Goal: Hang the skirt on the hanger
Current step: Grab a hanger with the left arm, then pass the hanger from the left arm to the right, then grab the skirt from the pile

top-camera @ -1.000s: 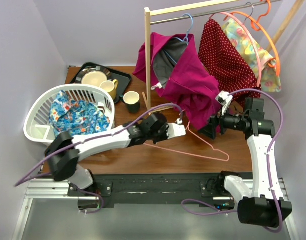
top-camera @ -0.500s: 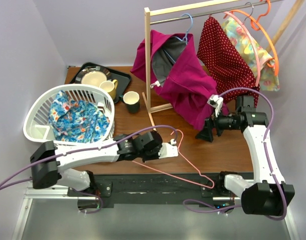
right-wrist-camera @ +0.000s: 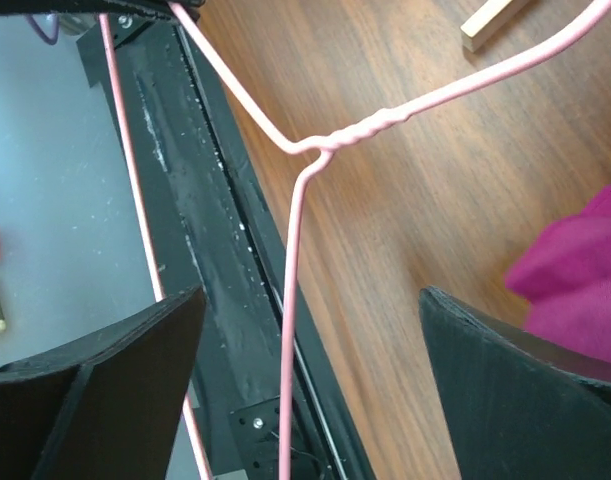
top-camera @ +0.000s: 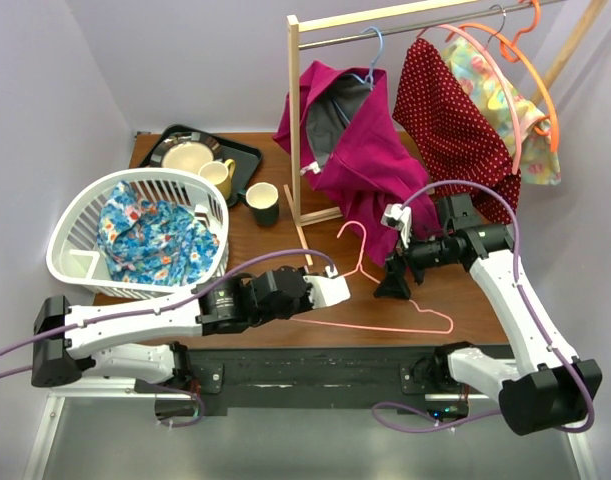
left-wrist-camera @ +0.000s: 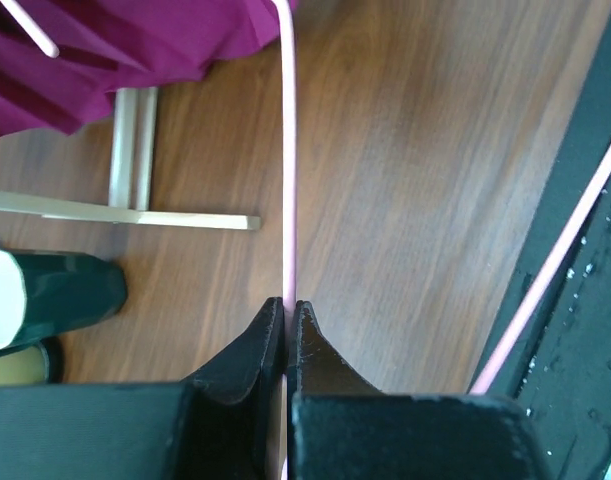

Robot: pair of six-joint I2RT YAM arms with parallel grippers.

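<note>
A magenta skirt (top-camera: pixel 365 155) hangs from a blue hanger on the wooden rack (top-camera: pixel 294 110); its hem shows in the wrist views (left-wrist-camera: pixel 135 50) (right-wrist-camera: pixel 575 280). The pink wire hanger (top-camera: pixel 362 262) hovers over the table's front, hook pointing to the rack. My left gripper (top-camera: pixel 335 285) is shut on one of its wires (left-wrist-camera: pixel 288 150), the jaws pinched tight (left-wrist-camera: pixel 287 305). Just right of the hook, my right gripper (top-camera: pixel 390 282) stands wide open. The hanger's twisted neck (right-wrist-camera: pixel 330 150) lies beyond its fingertips, and one wire runs between its fingers (right-wrist-camera: pixel 313 292), touching neither.
A white laundry basket (top-camera: pixel 75 265) with a blue floral cloth (top-camera: pixel 155 240) sits at the left. Behind it are a black tray (top-camera: pixel 247 155), a yellow mug (top-camera: pixel 220 175) and a green cup (top-camera: pixel 263 203). A red dotted garment (top-camera: pixel 450 110) and a floral one (top-camera: pixel 505 100) hang at the right.
My left arm drew back toward the front edge, carrying and turning the hanger. My right gripper came away from the skirt's hem, down and left to the hanger's neck. The skirt swung back.
</note>
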